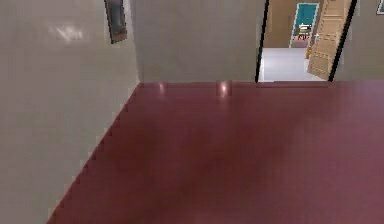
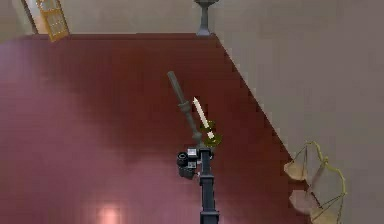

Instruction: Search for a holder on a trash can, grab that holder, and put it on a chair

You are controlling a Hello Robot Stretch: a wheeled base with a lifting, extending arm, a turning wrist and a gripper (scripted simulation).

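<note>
So here's what you've got. In the arm side view the arm (image 2: 208,195) comes up from the bottom edge over the dark red floor (image 2: 90,130), and the tool (image 2: 187,161) is that dark lump just left of its far end. You can't tell from this whether the tool's fingers are apart or together, or whether it's got hold of anything. Just past the arm's end there's a dark rod (image 2: 181,100) slanting up and left. Right beside it is a pale thin stick (image 2: 201,115) with a yellow-green bit at its lower end. Honestly you can't tell if either one is the holder, or if they're touching the floor. By the grey wall (image 2: 320,80) at lower right sit some gold wire frames (image 2: 318,182) with tan pads. There's a grey pedestal (image 2: 205,14) at the top and a wooden door (image 2: 52,18) at top left. Looking forward, you get the same red floor, a framed picture (image 1: 116,20) on the left wall, and an open doorway (image 1: 290,45) at top right with a pale floor beyond it.
</note>
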